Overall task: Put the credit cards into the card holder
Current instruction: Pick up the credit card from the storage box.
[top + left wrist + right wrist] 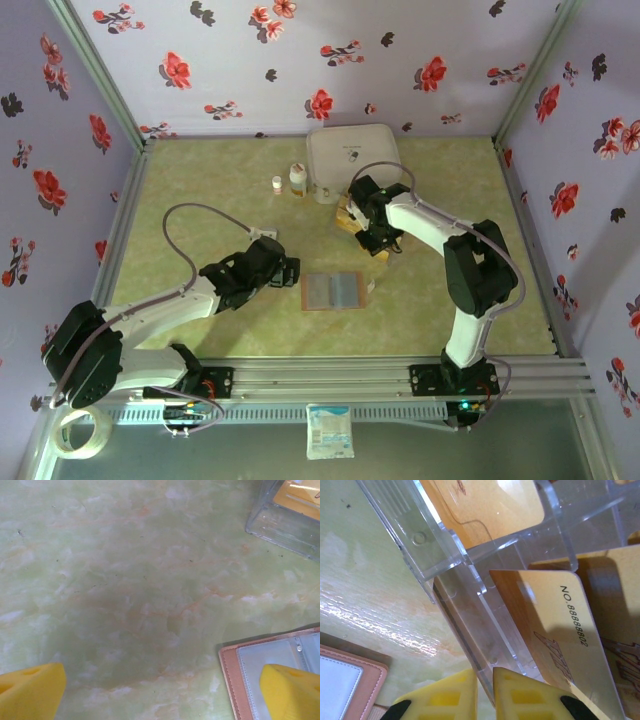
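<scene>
The card holder [333,291] lies open and flat mid-table, its pale lining up; its brown edge [230,675] and a corner [340,680] show in the wrist views. Golden credit cards [555,625] stand tilted in a clear slotted rack [450,550], and another card [300,495] shows in the rack [285,520]. My right gripper [485,680] sits at the rack [352,218], its jaws almost together with a thin clear rack edge in the narrow gap and a card against the right finger's outer side. My left gripper [161,695] hovers open over bare table, left of the holder.
A large white zip case [348,155] sits behind the rack, with two small bottles [297,178] to its left. A tape roll [80,435] and a small packet [329,432] lie in front of the rail. Floral walls enclose the green table.
</scene>
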Robot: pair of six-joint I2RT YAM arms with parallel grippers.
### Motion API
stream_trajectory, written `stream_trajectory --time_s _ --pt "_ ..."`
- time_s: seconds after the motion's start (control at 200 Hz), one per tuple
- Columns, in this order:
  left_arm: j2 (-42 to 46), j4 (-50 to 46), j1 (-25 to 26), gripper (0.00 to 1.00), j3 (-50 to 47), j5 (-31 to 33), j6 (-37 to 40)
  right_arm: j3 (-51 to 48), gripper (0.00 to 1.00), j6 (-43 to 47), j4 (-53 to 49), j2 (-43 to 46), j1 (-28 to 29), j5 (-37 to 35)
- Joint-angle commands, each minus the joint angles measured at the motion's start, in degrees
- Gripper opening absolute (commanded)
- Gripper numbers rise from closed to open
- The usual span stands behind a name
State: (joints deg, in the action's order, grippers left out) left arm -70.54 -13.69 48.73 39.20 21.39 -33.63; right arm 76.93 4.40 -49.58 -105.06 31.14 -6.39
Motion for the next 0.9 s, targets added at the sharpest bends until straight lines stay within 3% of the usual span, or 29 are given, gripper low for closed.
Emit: stream_trajectory --time_s 0.0,0.245,0.61,0.74,0.895 --pt "-0.16 0.43 -0.57 1.00 -0.38 -0.10 0.58 1.45 0.11 0.43 -2.51 0.51 0.31 -0.20" --pt "0.50 -1.05 -0.57 1.00 0.09 -0.12 0.72 3.88 0.00 2.07 -3.69 1.11 0.64 -0.74" --pt "0.76 -4.96 -0.57 1.00 1.92 -1.07 2.98 5.92 0.00 -1.59 -6.23 11.80 5.02 -0.99" --pt "-0.66 -6.18 0.33 1.00 2.64 -2.83 3.57 -1.69 0.00 -9.73 1.48 19.17 5.42 6.51" --pt "-2.85 -5.95 2.78 1.00 2.46 -2.86 3.08 -17.25 0.00 -23.91 18.73 31.38 5.42 14.33"
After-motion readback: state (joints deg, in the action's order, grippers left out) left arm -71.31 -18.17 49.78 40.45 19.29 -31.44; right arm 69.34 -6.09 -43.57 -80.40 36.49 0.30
